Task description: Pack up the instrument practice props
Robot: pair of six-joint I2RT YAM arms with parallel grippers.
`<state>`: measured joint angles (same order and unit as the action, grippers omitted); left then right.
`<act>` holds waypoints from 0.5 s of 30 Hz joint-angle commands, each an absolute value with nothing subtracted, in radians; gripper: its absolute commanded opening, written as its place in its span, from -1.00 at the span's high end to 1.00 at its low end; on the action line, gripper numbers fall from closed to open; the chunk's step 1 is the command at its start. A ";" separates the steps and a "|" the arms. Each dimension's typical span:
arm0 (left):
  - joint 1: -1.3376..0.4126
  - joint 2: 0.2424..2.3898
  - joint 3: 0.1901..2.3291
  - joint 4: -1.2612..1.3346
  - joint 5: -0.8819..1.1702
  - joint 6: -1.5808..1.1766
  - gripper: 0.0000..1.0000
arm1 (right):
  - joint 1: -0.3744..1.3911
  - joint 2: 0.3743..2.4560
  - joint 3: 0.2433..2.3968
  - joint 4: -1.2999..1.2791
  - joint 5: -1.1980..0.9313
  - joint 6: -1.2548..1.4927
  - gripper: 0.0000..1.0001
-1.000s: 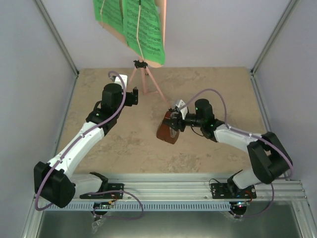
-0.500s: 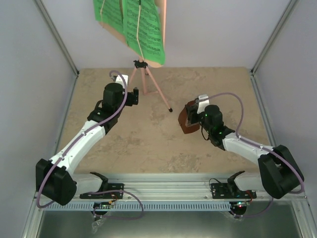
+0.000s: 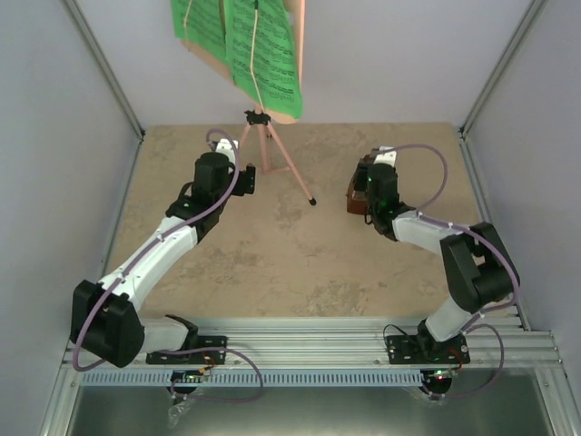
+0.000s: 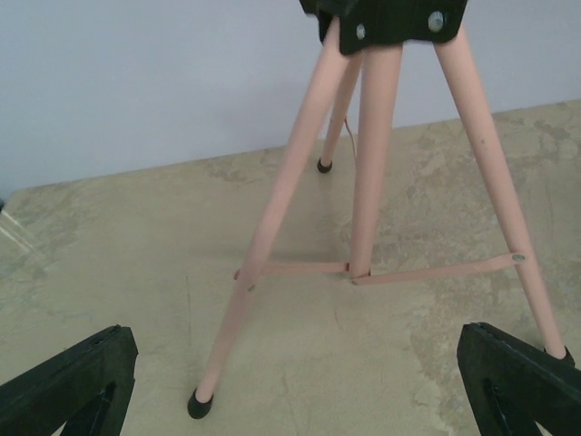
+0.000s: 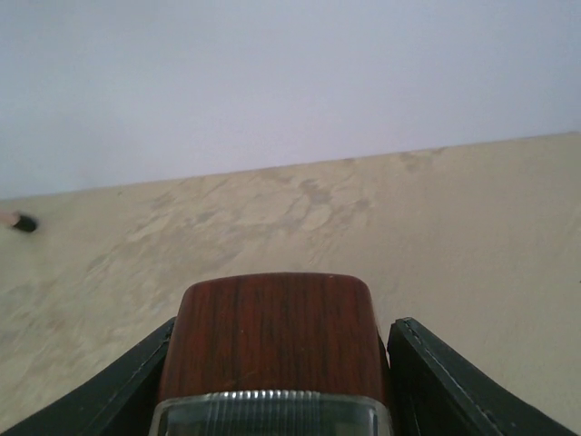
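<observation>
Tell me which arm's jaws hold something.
The right arm: its jaws clamp the brown wooden metronome; the left arm has jaws open and empty before the pink tripod legs.

Bright, diffuse light falls evenly from above, leaving only faint soft shadows on the table (image 3: 272, 263); wrist-view foregrounds look slightly blurred.

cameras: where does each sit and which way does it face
Top external: above and behind, looking down on the table; left arm and right arm show.
Left wrist: facing the music stand legs; left gripper open, fingertips at bottom corners.
Right wrist: facing the back wall; right gripper clamps the metronome.
Shared: top and left wrist both see those legs.
</observation>
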<state>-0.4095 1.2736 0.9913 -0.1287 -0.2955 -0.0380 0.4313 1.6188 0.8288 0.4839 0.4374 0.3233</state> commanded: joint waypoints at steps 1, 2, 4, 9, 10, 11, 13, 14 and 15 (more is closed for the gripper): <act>-0.403 1.334 1.002 -0.113 -0.256 -0.047 -0.99 | 0.392 1.769 0.880 0.303 0.540 0.357 -0.11; -0.403 1.343 1.006 -0.115 -0.250 -0.051 -0.98 | 0.385 1.791 0.904 0.288 0.545 0.366 -0.10; -0.403 1.352 1.012 -0.117 -0.237 -0.057 -0.98 | 0.369 1.831 0.952 0.252 0.553 0.403 -0.11; -0.403 1.346 1.015 -0.118 -0.201 -0.064 -0.98 | 0.351 1.916 1.081 0.165 0.599 0.492 -0.11; -0.403 1.344 1.016 -0.118 -0.203 -0.064 -0.99 | 0.347 1.939 1.108 0.143 0.605 0.506 -0.11; -0.403 1.342 1.016 -0.117 -0.203 -0.063 -0.98 | 0.341 1.954 1.129 0.130 0.601 0.518 -0.11; -0.403 1.340 1.019 -0.118 -0.194 -0.068 -0.99 | 0.333 1.978 1.167 0.122 0.576 0.528 -0.12; -0.403 1.339 1.021 -0.119 -0.190 -0.070 -0.99 | 0.333 1.987 1.182 0.118 0.567 0.529 -0.12; -0.403 1.339 1.020 -0.118 -0.187 -0.070 -0.99 | 0.333 1.993 1.198 0.112 0.558 0.531 -0.12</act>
